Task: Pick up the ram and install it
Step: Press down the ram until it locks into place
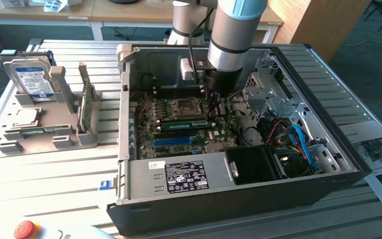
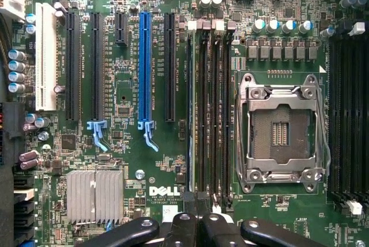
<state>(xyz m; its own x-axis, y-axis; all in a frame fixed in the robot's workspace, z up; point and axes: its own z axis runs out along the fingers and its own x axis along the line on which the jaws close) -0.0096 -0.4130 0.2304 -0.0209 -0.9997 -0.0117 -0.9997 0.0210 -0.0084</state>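
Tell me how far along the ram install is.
Done, apparently: the long green circuit-board ram stick is off the rack and stands on edge in the black memory slots, beside the silver processor socket. In hand: the black gripper is shut, directly over the slots at the stick's end. Left: full seating is unconfirmed, since I cannot tell whether the clips have latched.

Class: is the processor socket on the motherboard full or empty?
Empty: the processor socket shows bare contacts inside its metal frame, no chip seated.
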